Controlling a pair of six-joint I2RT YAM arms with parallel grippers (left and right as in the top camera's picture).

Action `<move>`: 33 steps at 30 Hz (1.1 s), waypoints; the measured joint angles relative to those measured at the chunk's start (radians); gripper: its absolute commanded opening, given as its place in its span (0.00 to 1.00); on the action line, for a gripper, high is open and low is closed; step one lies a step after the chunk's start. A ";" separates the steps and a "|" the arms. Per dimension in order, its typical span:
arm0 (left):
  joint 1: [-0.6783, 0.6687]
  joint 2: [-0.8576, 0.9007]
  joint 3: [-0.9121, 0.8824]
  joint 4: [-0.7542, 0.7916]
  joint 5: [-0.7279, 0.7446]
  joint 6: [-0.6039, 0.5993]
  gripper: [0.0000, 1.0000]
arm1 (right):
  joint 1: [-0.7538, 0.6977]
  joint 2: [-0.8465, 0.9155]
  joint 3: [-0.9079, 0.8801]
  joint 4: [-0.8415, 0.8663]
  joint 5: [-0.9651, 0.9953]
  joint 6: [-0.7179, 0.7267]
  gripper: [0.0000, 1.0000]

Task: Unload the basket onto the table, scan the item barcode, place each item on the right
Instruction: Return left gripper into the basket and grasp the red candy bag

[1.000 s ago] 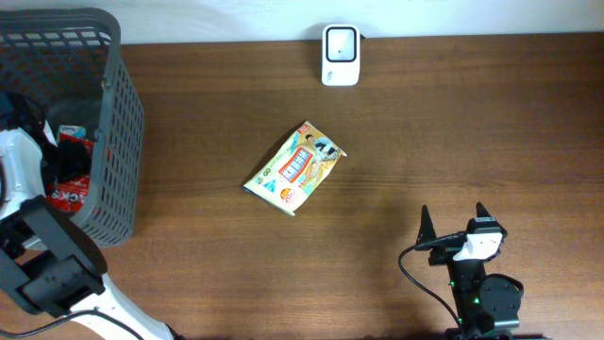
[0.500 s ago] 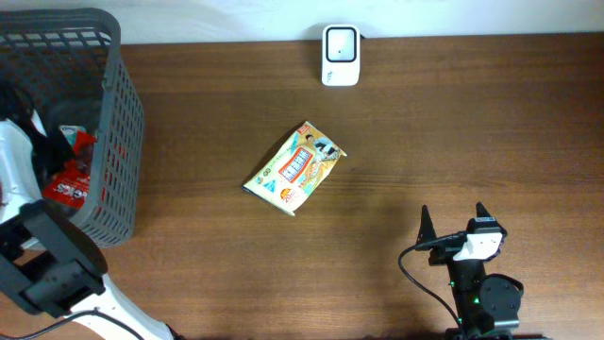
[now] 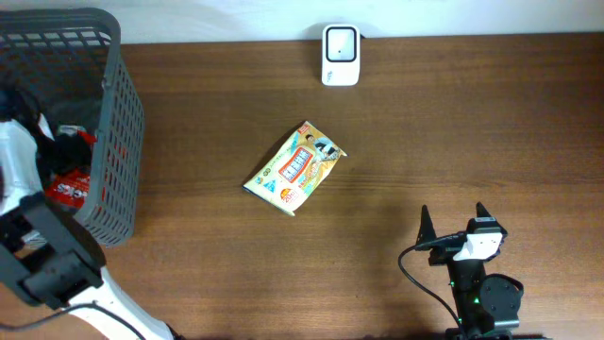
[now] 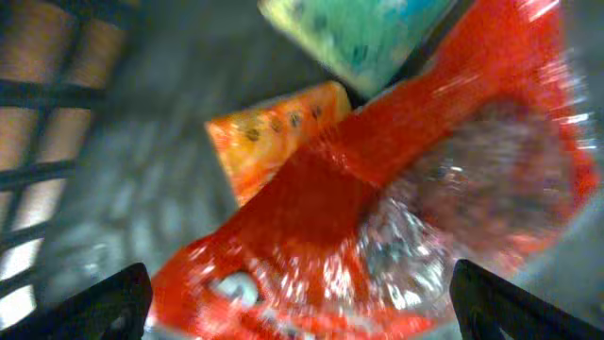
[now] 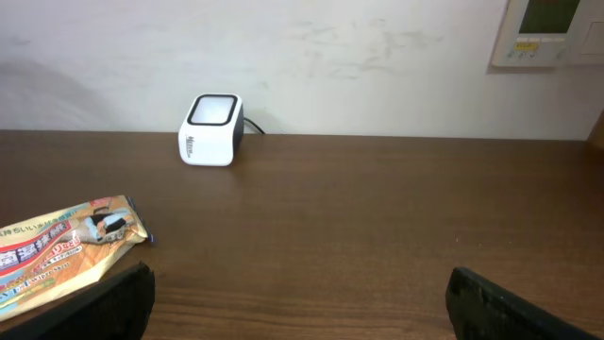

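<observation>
brown wooden table filled the overhead view. grey mesh basket sat at the far left edge. left arm reached down into the basket, left gripper spread wide, its tips at both lower corners of the wrist view, hovering over a red packet that lay on the basket floor; contact could not be told, view blurred. right gripper rested at the near right of the table, fingers spread, nothing between them, pointing to the far side. yellow snack packet lay flat mid-table, slanted, well apart from both grippers. white scanner stood upright at the far edge, centre. an orange packet and a green packet lay beside the red one, partly under it.
</observation>
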 measured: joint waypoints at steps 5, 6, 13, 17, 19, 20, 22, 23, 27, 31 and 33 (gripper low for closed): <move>0.000 0.033 -0.010 -0.003 0.018 0.000 0.75 | 0.000 0.000 0.000 0.000 0.000 -0.001 0.98; 0.000 0.033 -0.010 -0.003 0.019 -0.002 0.47 | 0.000 0.000 0.000 0.000 0.000 0.000 0.98; 0.000 0.033 0.002 -0.060 0.026 0.001 0.00 | 0.000 0.000 0.000 0.000 0.000 -0.001 0.98; 0.000 0.034 0.099 -0.137 0.031 0.000 0.00 | 0.000 0.000 0.000 0.000 0.000 -0.001 0.98; 0.000 0.034 0.177 -0.167 0.042 0.000 0.25 | 0.000 0.000 0.000 0.000 0.000 -0.001 0.98; 0.000 0.034 0.215 -0.173 0.046 0.000 0.53 | 0.000 0.000 0.000 0.000 0.000 0.000 0.98; 0.000 0.033 0.274 -0.171 0.054 0.003 0.89 | 0.000 0.000 0.000 0.000 0.000 0.000 0.98; 0.000 0.032 0.288 -0.167 0.058 0.003 1.00 | 0.000 0.000 0.000 0.000 0.000 0.000 0.98; 0.000 0.032 0.260 -0.123 0.065 0.000 1.00 | 0.000 0.000 0.000 0.000 0.000 0.000 0.99; 0.000 0.032 0.152 -0.047 0.065 0.007 0.99 | 0.000 0.000 0.000 0.000 0.000 0.000 0.98; 0.000 0.032 0.099 -0.005 0.065 0.008 1.00 | 0.000 0.000 0.000 0.000 0.000 0.000 0.98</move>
